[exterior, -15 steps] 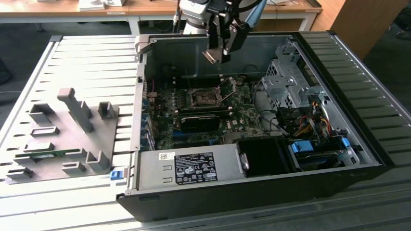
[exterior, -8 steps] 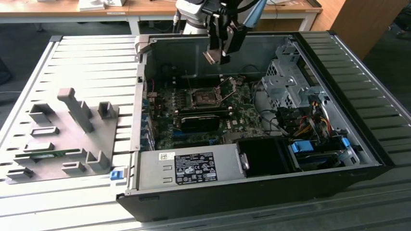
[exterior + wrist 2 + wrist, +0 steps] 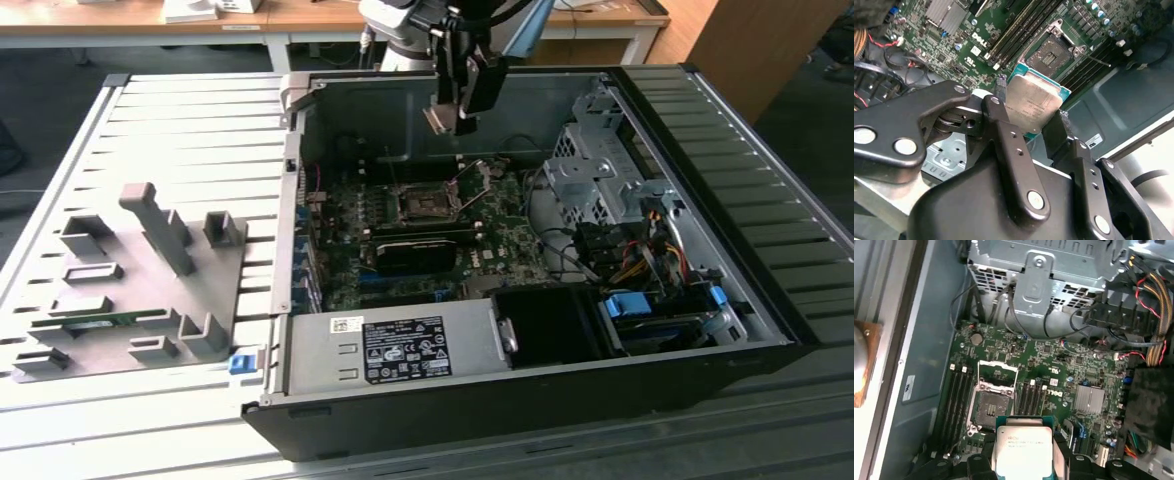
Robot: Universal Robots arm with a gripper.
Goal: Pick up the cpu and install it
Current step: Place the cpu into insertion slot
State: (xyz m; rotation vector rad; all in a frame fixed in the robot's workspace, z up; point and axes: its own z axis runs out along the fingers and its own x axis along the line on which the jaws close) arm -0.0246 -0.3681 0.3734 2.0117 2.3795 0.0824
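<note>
The gripper (image 3: 1029,122) pinches the cpu (image 3: 1034,100) by its edges above the board (image 3: 1064,370) inside the case (image 3: 374,120), so it wants keeping level and squared to the socket (image 3: 991,407), which looks open, though its pins are unclear.

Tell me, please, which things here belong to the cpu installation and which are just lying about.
Job: flat silvery-grey square cpu, clamped in the black metal gripper; open socket on the green motherboard.
Lying about: grey plastic fixture blocks; silver power supply; grey metal drive cage.
</note>
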